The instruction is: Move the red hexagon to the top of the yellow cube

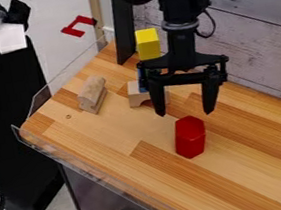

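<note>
Upright on the wooden table (134, 128), the red hexagon (190, 137); near its top, the black gripper (185, 113), fingers spread wide; farther back, the yellow cube (148, 44), a blue piece (142, 82), an arched block (135, 96) and a rounded block (92, 93)

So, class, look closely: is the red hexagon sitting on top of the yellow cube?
No, the red hexagon stands directly on the wooden tabletop, well apart from the yellow cube.
</note>
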Controlling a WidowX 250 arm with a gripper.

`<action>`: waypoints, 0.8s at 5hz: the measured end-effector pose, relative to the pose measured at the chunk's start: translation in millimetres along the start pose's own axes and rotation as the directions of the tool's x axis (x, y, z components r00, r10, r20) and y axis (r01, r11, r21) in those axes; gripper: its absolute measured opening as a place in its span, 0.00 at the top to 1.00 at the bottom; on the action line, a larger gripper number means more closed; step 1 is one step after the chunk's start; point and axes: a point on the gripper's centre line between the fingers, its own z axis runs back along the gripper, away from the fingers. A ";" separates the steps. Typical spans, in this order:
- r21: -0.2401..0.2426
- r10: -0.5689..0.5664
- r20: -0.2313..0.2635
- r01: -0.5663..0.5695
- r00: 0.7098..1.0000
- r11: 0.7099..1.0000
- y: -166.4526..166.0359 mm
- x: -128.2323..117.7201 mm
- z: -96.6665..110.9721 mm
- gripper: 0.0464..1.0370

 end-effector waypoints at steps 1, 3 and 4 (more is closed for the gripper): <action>-0.016 0.011 0.009 -0.010 1.000 1.000 -4.1 0.5 -0.3 0.04; -0.012 0.032 0.030 -0.032 0.999 0.999 -0.8 -8.3 -8.5 0.04; 0.016 -0.001 0.085 -0.001 0.996 1.000 -4.5 -9.5 -15.7 0.04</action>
